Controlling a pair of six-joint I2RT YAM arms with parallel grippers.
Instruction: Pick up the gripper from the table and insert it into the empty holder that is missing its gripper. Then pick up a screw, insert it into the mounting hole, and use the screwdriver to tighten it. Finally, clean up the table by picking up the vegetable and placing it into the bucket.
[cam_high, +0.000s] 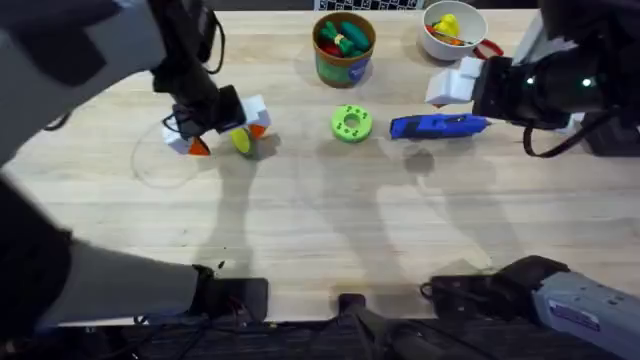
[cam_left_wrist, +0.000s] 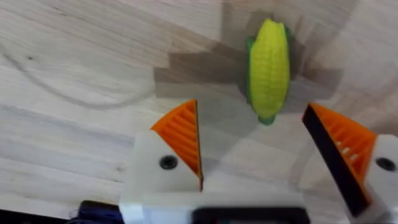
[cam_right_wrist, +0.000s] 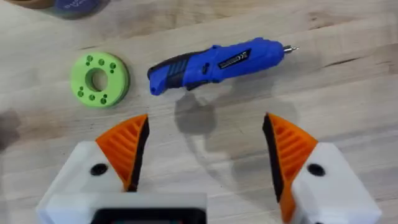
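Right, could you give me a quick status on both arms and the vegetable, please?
Left gripper open, hovering over the vegetable, not gripping. Right gripper open above the screwdriver. Bucket already holds toy pieces; path looks clear.

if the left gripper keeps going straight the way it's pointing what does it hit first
Most likely the toy corn, the vegetable. It lies on the table just ahead of the open left gripper, roughly in line with the gap between the fingers. How far off it is isn't clear.

Non-task stuff: flat green disc w/ holes (cam_high: 351, 123) lying mid-surface, white bowl (cam_high: 455, 31) at far right w/ yellow toy (cam_high: 447, 24) + red piece inside, faint thin looped line on the wood (cam_high: 160, 170) at left.
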